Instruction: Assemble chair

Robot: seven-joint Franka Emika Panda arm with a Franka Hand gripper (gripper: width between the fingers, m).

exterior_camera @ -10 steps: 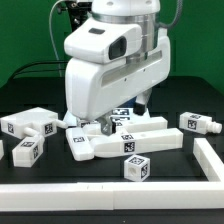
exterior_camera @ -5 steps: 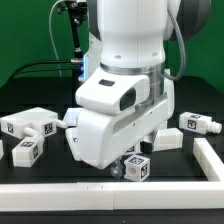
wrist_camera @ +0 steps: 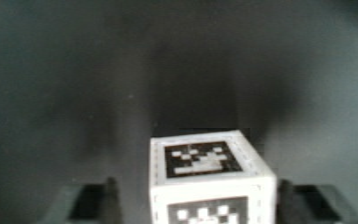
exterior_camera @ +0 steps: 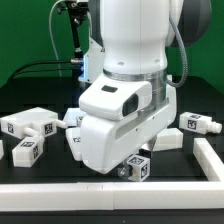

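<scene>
Near the table's front edge, centre: gripper poised over a small tagged cube block of the chair, jaws open, flanking its sides without contact. Other white pieces lie farther back. Step judged: grasping the block. Next: close squarely on its side faces, then lift.

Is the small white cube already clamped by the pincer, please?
No; the wrist view shows the cube between the fingers with gaps on both sides.

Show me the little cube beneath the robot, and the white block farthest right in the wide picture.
Little cube (wrist_camera: 202, 160), wrist view: on its tagged top face.
Farthest-right block (exterior_camera: 196, 123), exterior view: on its tagged front face.
</scene>
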